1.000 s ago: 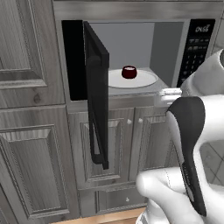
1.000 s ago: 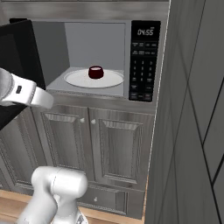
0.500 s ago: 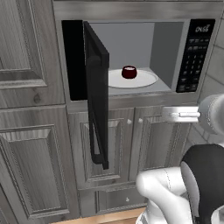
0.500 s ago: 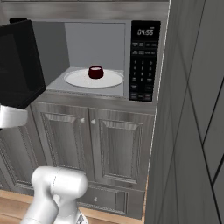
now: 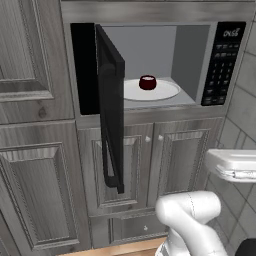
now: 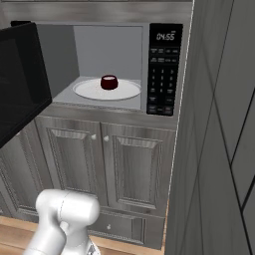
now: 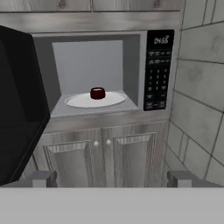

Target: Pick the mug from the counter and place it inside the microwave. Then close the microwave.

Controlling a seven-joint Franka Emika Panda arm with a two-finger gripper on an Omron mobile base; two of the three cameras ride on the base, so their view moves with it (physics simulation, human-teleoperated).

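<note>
Inside the open microwave (image 6: 164, 64), maroon mug (image 7: 97, 93) upright on the white turntable (image 5: 160, 92), black door (image 5: 111, 105) swung wide, gripper (image 7: 111, 178) released, holding nothing, well back from the cabinets (image 6: 124, 169).

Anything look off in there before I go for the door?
Nothing stands out. The mug sits upright on the turntable inside the microwave, with no spill around it. The door hangs open, as expected at this step. The gripper is open and empty.

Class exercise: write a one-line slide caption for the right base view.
Maroon mug sits on the turntable inside the microwave, whose door hangs open.
</note>
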